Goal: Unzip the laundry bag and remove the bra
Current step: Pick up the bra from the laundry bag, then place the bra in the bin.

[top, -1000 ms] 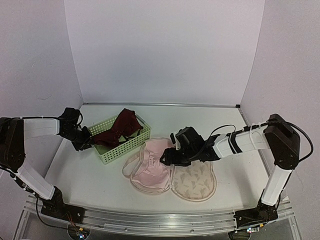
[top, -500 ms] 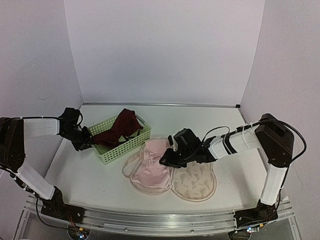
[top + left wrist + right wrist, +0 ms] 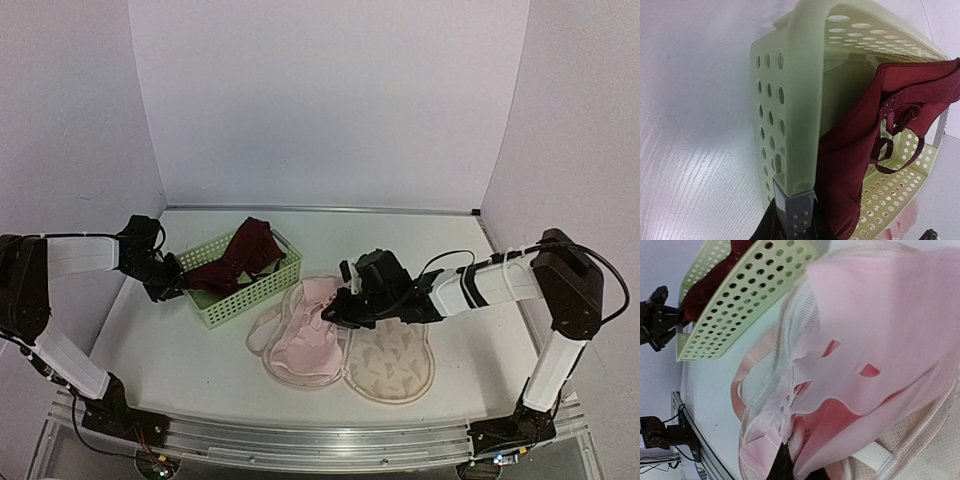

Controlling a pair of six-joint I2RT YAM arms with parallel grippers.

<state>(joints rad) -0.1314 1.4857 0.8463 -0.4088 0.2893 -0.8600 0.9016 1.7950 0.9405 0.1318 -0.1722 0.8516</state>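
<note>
The laundry bag (image 3: 392, 366) lies unzipped and spread flat at mid-table, its cream patterned half (image 3: 940, 440) on the right. A pale pink bra (image 3: 305, 338) rests on the bag's left half, the bag's handle looping off to the left. My right gripper (image 3: 336, 310) is shut on the pink bra (image 3: 880, 325) at its band by the hooks, its dark tips (image 3: 785, 462) pinching the fabric. A dark maroon bra (image 3: 240, 258) lies in the light green basket (image 3: 247, 295). My left gripper (image 3: 178, 284) is shut on the basket's rim (image 3: 800, 100), beside the maroon bra (image 3: 860, 145).
The basket (image 3: 740, 300) stands left of the bag, almost touching it. White walls close in the back and both sides. The right arm stretches across the bag's cream half from the right. The table's front rail runs along the bottom.
My right gripper has shut on the pink bra's band and shifted slightly back. The left arm and the basket have not moved.
</note>
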